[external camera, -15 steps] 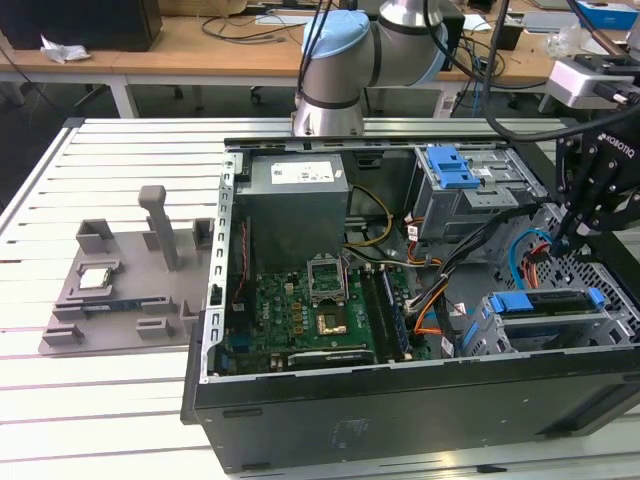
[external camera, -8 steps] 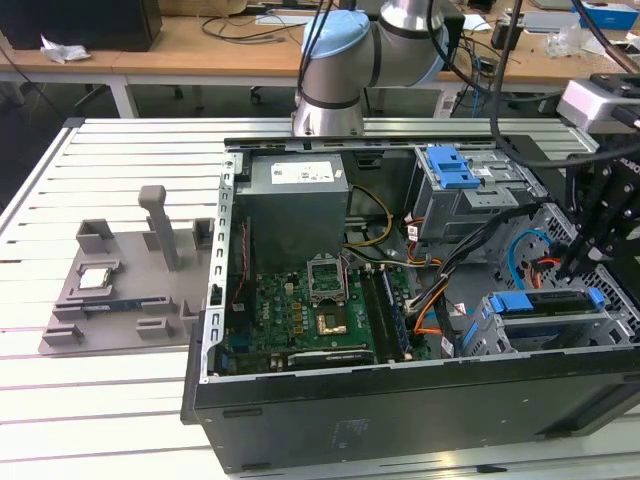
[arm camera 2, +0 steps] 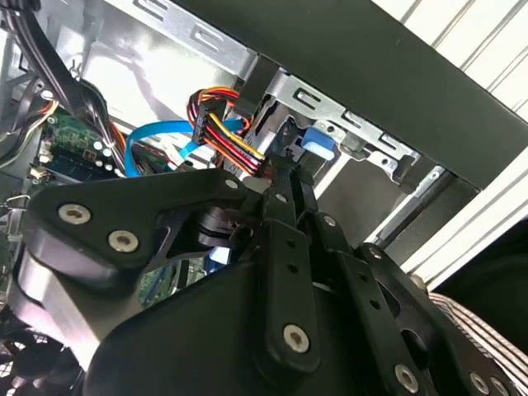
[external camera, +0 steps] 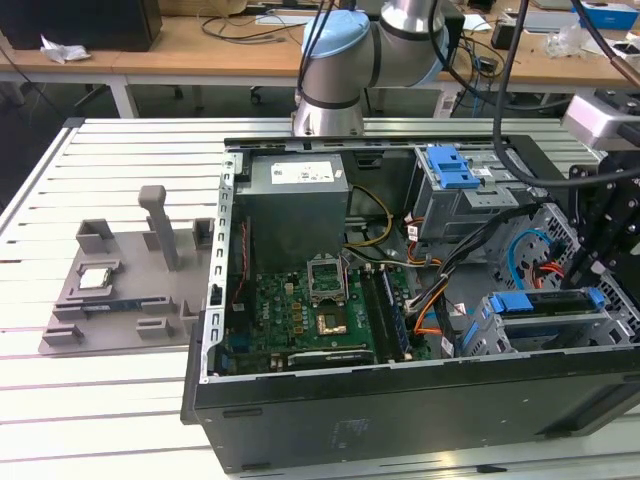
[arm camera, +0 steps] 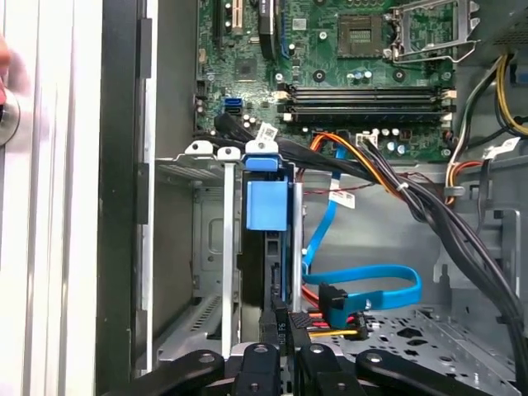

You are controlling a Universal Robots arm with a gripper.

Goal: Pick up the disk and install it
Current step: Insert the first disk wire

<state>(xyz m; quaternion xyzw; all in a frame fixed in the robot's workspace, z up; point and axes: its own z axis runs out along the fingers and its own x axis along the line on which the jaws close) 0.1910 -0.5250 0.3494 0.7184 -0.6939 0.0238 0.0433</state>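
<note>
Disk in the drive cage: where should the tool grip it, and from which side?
Probably the disk by its narrow exposed end, pinched across its thickness, coming along the slot from the open side of the drive cage. It stands on edge between the metal walls, so its flat faces look blocked.

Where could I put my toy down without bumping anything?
The slatted table is bare in front of the grey parts tray, left of the computer case in the exterior view. Inside the case it's crowded with cables, circuit board and the disk.
</note>
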